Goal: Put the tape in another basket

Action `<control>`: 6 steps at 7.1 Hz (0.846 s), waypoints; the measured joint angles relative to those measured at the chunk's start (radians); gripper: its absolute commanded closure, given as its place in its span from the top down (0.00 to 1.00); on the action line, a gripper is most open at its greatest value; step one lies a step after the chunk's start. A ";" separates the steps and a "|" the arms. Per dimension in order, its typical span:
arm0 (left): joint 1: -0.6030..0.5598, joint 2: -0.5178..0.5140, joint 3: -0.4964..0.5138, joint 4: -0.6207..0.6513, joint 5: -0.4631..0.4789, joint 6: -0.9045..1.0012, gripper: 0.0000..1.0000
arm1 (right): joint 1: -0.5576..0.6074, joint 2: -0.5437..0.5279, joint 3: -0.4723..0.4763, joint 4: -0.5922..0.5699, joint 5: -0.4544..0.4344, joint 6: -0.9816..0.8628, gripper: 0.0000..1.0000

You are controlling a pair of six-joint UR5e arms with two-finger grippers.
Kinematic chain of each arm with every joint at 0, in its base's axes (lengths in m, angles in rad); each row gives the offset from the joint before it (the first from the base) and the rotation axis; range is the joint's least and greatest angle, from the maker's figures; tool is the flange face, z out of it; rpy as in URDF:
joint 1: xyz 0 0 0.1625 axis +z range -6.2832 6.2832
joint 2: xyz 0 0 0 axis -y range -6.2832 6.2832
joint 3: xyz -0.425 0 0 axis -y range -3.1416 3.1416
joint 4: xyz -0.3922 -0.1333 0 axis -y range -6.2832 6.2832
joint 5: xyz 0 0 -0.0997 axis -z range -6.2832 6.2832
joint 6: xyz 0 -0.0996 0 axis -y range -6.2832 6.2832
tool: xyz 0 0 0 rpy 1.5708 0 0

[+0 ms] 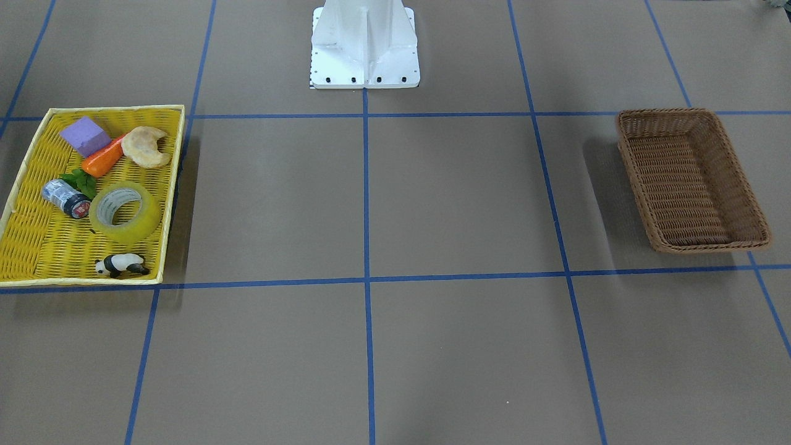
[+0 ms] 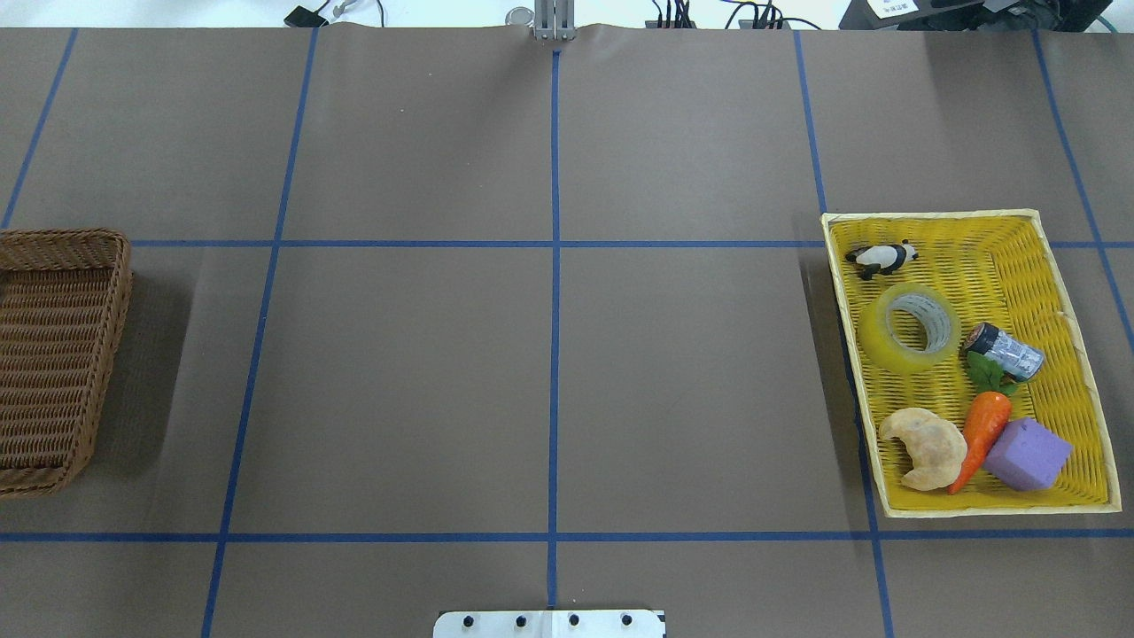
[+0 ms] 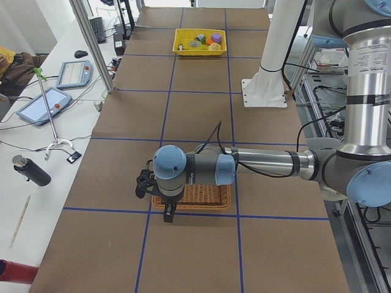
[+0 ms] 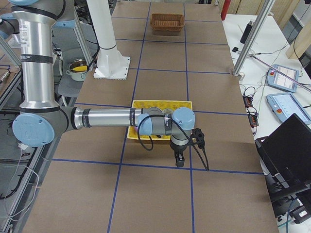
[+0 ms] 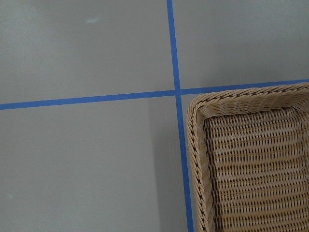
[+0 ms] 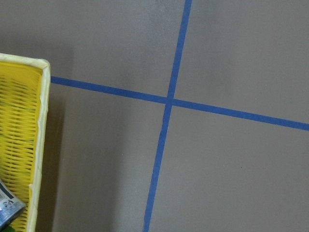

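Observation:
The tape [image 1: 126, 232], a yellow-green roll with a grey-white core, lies flat in the yellow tray [image 1: 62, 259]; it also shows in the overhead view [image 2: 886, 341]. The brown wicker basket [image 1: 692, 185] stands empty at the other end of the table [image 2: 53, 354]. My left gripper [image 3: 168, 218] hangs above the near edge of the brown basket [image 3: 192, 195]. My right gripper [image 4: 180, 162] hangs beside the yellow tray [image 4: 141, 104]. Both show only in the side views, so I cannot tell whether they are open or shut.
In the yellow tray [image 2: 1045, 266] lie a toy panda [image 2: 880, 257], a small grey cylinder [image 2: 1005, 351], a carrot [image 2: 982, 434], a croissant [image 2: 926, 447] and a purple block [image 2: 1028, 455]. The white robot base [image 1: 364, 43] stands at mid-table.

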 measured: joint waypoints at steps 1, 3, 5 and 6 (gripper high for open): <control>0.000 0.000 -0.002 -0.001 0.000 -0.002 0.99 | 0.000 0.000 0.000 0.000 0.000 0.000 1.00; 0.000 0.000 -0.010 -0.003 0.001 -0.005 0.99 | 0.000 0.000 -0.001 0.000 0.000 0.000 1.00; 0.000 -0.004 -0.017 -0.010 0.001 -0.006 0.99 | 0.000 0.011 0.005 0.007 0.000 -0.001 1.00; 0.000 -0.006 -0.023 -0.014 0.001 -0.006 0.99 | 0.000 0.023 0.005 0.046 0.000 0.000 1.00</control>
